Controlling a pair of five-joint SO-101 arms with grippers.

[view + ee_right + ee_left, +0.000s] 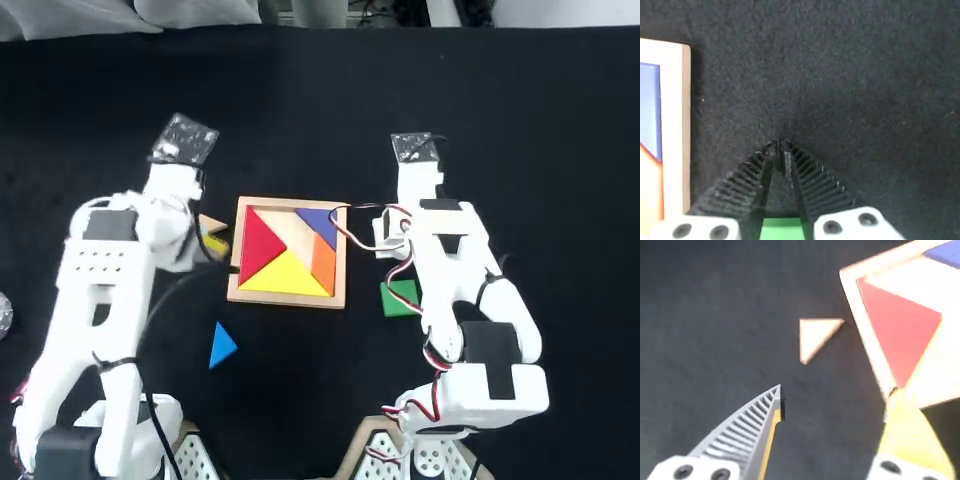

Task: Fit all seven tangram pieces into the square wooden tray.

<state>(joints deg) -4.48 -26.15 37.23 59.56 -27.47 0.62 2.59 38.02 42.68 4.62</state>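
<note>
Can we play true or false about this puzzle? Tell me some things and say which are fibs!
1. The red triangle sits in the tray. True.
2. The green square is in the tray. False: it lies on the cloth beside the tray.
3. The blue triangle lies outside the tray. True.
4. The left fingers hold the pale triangle. False: they are open, and it lies free on the cloth.
5. The right fingers are shut. True.

tray (865,325) blurred, cut by edge; green piece (782,229) mostly behind right gripper (779,146)
</note>
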